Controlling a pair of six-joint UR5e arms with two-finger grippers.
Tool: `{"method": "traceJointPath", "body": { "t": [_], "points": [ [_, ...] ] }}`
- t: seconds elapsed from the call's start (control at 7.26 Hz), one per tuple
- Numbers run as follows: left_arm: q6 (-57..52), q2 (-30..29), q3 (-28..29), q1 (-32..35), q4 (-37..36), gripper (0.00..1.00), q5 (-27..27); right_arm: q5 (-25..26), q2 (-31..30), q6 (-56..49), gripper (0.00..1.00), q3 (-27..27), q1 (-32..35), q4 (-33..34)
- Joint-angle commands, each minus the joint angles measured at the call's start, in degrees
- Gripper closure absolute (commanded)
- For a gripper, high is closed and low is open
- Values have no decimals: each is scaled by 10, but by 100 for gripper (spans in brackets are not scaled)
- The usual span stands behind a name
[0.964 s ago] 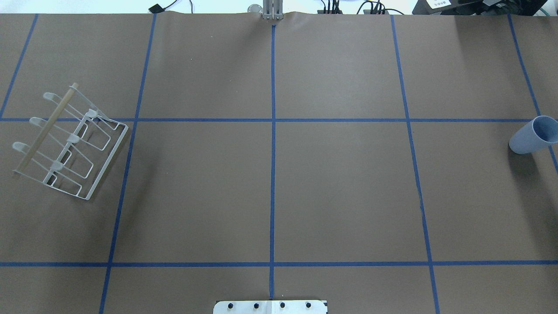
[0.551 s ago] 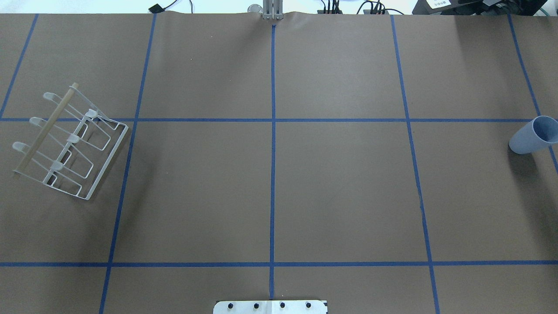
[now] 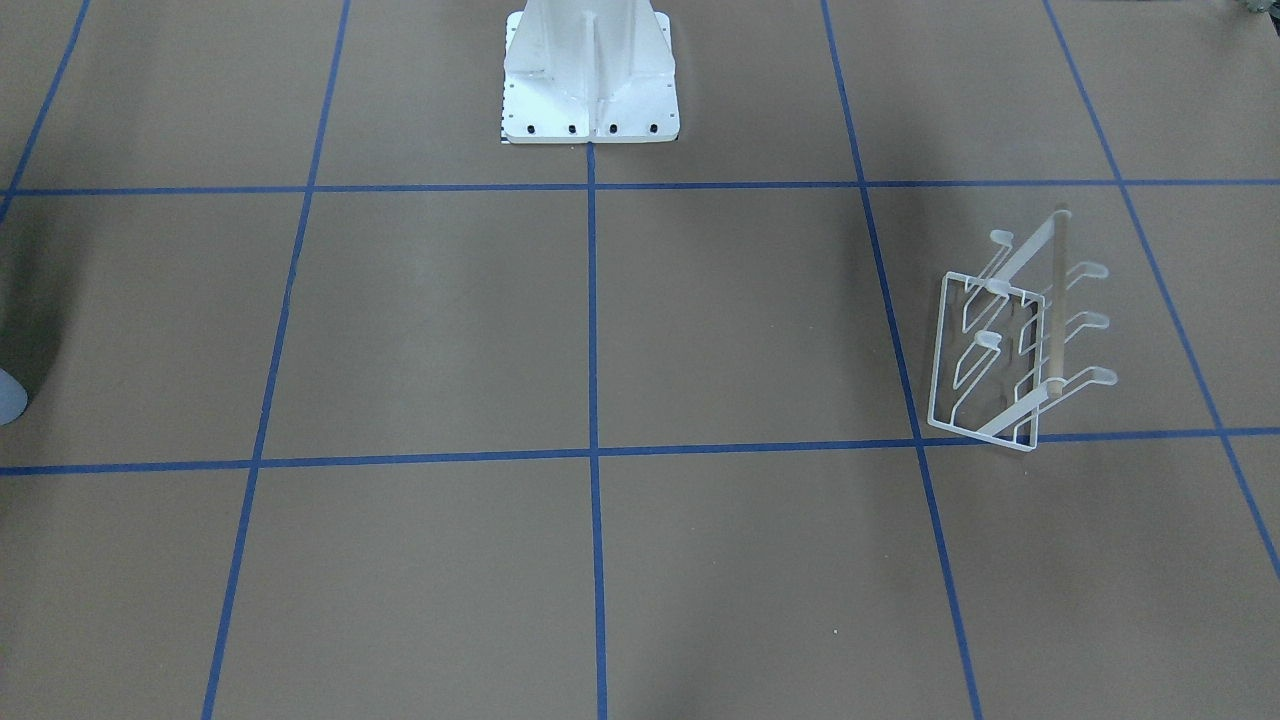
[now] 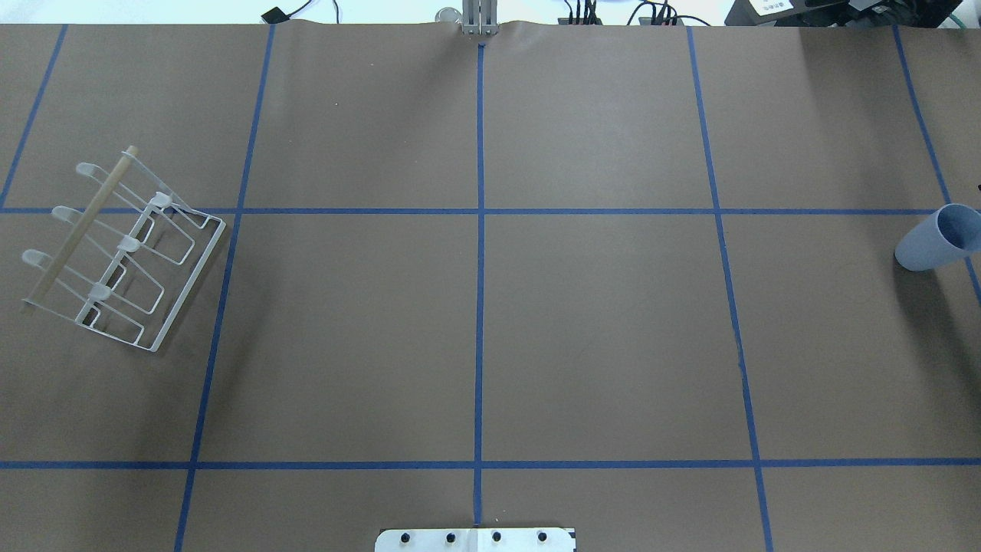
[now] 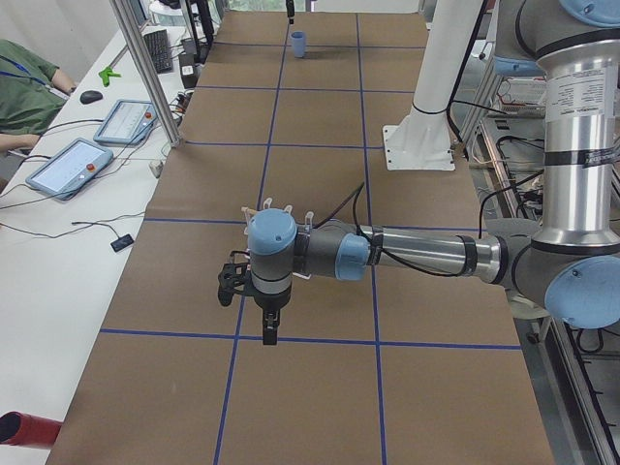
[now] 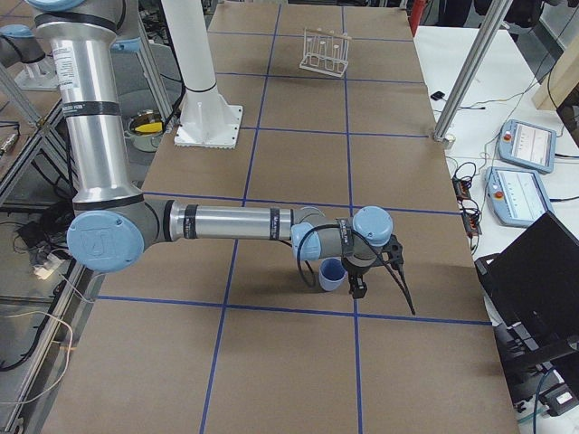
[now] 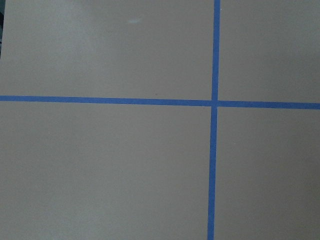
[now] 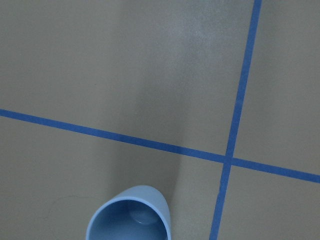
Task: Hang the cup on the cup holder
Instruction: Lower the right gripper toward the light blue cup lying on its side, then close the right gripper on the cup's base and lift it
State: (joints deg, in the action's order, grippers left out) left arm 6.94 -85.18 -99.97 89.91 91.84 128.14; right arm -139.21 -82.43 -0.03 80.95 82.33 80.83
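Note:
The pale blue cup (image 4: 936, 238) stands upright at the table's far right edge, mouth up; it also shows in the exterior right view (image 6: 332, 273) and the right wrist view (image 8: 131, 215). The white wire cup holder (image 4: 123, 249) with its wooden dowel stands at the far left, also seen in the front view (image 3: 1020, 345). My right gripper (image 6: 357, 289) hangs just beside the cup; I cannot tell if it is open or shut. My left gripper (image 5: 269, 335) hangs above the table in front of the cup holder (image 5: 276, 208); I cannot tell its state either.
The white robot base pedestal (image 3: 590, 70) stands at the table's robot-side middle. Blue tape lines grid the brown table. Aluminium posts (image 5: 145, 68) and tablets (image 5: 68, 165) line the operators' side. A laptop (image 6: 534, 271) sits near the right arm.

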Motion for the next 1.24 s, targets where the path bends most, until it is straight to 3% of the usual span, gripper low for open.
{"method": "traceJointPath", "body": {
  "t": [0.0,1.1],
  "points": [
    [0,-2,0,0,0,1,0,-1,3,5,0,-12,-18,0],
    [0,-3,0,0,0,2,1,-2,-9,3,0,-12,-49,6]
  ]
}}
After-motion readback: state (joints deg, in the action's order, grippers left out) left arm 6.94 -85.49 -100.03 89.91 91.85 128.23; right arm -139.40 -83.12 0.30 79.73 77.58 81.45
